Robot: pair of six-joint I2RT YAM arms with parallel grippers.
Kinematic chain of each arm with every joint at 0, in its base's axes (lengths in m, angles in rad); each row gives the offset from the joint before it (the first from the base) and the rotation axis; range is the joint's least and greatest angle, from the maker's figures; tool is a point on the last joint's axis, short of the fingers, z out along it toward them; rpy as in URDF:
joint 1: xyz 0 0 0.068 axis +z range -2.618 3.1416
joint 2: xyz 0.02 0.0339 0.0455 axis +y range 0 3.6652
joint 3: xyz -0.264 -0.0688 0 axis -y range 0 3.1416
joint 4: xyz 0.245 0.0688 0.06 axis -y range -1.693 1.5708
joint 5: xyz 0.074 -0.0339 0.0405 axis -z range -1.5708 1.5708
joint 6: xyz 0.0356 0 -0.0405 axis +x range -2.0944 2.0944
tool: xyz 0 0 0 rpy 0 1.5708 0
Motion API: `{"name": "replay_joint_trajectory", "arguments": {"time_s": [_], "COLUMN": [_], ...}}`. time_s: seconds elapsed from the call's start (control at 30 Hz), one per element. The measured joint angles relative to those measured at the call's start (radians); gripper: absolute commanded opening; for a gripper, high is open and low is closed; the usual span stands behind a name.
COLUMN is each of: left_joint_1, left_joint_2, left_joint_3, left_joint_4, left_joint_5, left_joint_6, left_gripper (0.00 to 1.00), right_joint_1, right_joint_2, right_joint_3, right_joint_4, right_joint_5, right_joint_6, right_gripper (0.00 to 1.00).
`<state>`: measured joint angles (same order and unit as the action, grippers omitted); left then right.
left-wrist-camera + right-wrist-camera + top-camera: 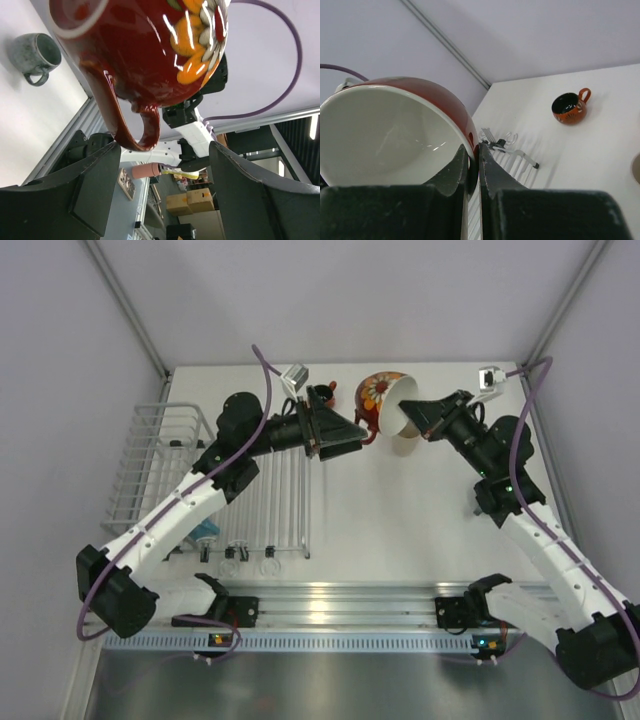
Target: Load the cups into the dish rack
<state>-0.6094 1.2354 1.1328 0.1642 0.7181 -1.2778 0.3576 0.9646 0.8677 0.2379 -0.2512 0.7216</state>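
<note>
My right gripper [412, 412] is shut on the rim of the wide red cup [380, 395] with white inside and holds it tilted in the air. The right wrist view shows the gripper [474, 156] pinching the cup's rim [435, 95]. My left gripper [352, 437] is open just left of the cup. In the left wrist view [165, 150] the cup's handle [132, 137] hangs between the jaw tips, untouched. The small dark red cup [322, 394] stands on the table behind my left wrist, also in the right wrist view [570, 107]. A grey-blue cup [35, 55] stands on the table.
The white wire dish rack stands at the left, with its tall basket [160, 445] and its low slatted part [275, 505] under my left arm. The slatted end shows in the right wrist view [512, 150]. A small blue thing [205, 531] lies partly hidden by the left arm.
</note>
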Motion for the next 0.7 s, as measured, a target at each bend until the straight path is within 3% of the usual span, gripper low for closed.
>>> {"name": "replay_joint_trajectory", "arguments": {"time_s": [0.17,0.5,0.63,0.7], "left_joint_1": [0.000,0.000,0.000,0.000], "left_joint_2": [0.000,-0.001,0.000,-0.001], "left_joint_3": [-0.003,-0.040,-0.066,-0.069], "left_joint_4": [0.046,0.108,0.144,0.174], "left_joint_5": [0.008,0.031,0.038,0.054], "left_joint_6": [-0.035,-0.081,-0.119,-0.146], "left_gripper": [0.74,0.59,0.46,0.33], "right_joint_1": [0.000,0.018,0.045,0.060], "right_joint_2": [-0.010,-0.008,-0.006,-0.004], "right_joint_3": [-0.037,-0.085,-0.089,-0.093], "right_joint_4": [0.095,0.223,0.253,0.261], "right_joint_5": [-0.070,-0.132,-0.132,-0.124], "right_joint_6": [0.043,0.105,0.110,0.111], "right_gripper": [0.00,0.00,0.00,0.00]}}
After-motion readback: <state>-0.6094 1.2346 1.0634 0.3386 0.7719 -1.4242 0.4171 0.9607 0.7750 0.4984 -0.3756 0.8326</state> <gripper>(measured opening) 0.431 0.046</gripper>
